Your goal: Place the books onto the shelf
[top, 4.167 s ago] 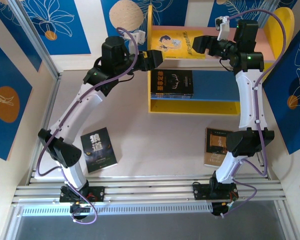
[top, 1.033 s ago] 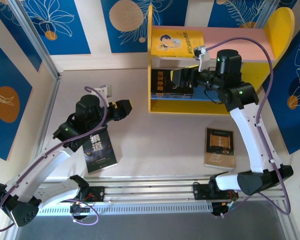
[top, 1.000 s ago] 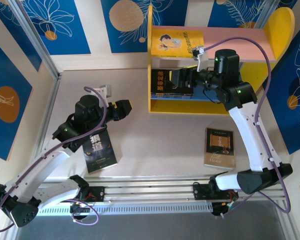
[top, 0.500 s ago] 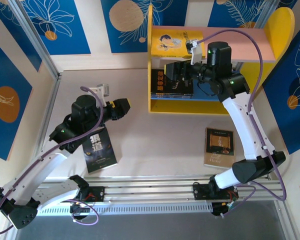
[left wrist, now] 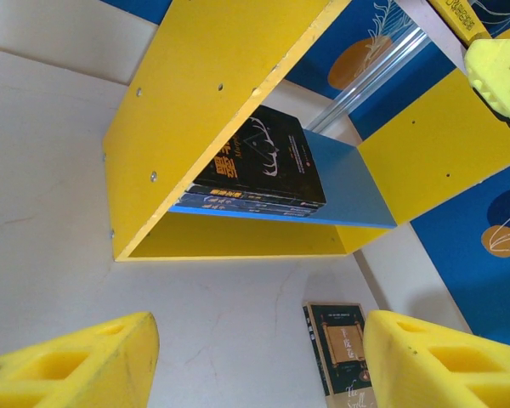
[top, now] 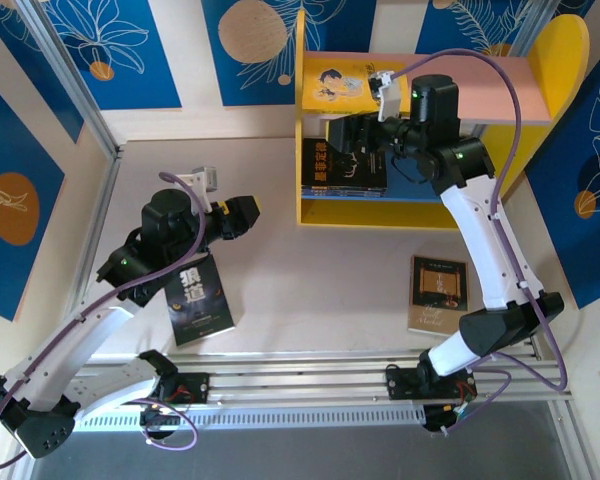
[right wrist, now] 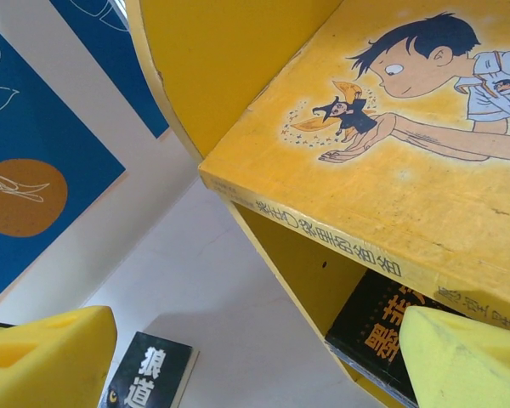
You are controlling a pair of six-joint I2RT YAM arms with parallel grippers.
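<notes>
Our right tool (right wrist: 257, 340) hangs at the left front of the shelf (top: 380, 215). Its two yellow pads stand wide apart with nothing between them. In the right wrist view the yellow book (right wrist: 391, 144) lies flat just ahead, with its spine edge facing the gap. We see no pad touching it. This book, with its cartoon boy, rests on the pink upper board (top: 500, 85) against the left side panel.

Below it, a stack of dark books (left wrist: 259, 161) lies flat on the blue lower board (left wrist: 348, 183), at the left end of that tier. We cannot tell for certain how many are in the stack.

Our left tool (left wrist: 261, 357) hovers over the tabletop (top: 310, 270), well apart from the shelf and to its left, pointing towards it. Its pads are also spread, and it holds nothing.

Two books are off the shelf. A dark book (top: 202, 305) with white characters lies flat on the tabletop near the front rail, with its upper corner hidden under the left arm. A brown book (top: 440, 293) lies flat on the right, in front of the shelf, just beside the right arm's lower link.
</notes>
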